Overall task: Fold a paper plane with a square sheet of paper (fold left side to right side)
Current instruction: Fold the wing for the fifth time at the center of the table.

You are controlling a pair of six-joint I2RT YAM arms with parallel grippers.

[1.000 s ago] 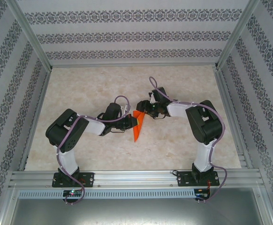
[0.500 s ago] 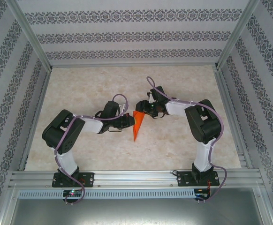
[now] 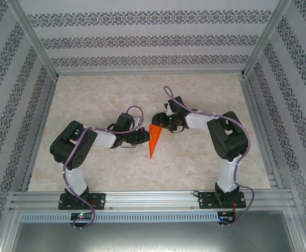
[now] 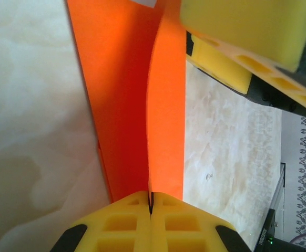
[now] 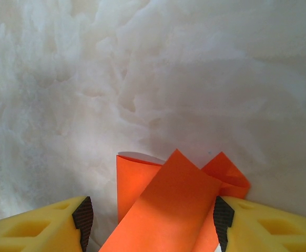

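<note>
Much bare table (image 3: 90, 105) surrounds the pinched paper plane (image 3: 153, 143).

One paper plane (image 3: 153, 139); two arms (image 3: 92, 142) (image 3: 218, 131); one table (image 3: 211, 94).

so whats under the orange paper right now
The marbled table lies beneath the orange paper, visible on both sides of it. The left gripper is shut on the paper. The strip directly below is covered, so it cannot be checked.
</note>
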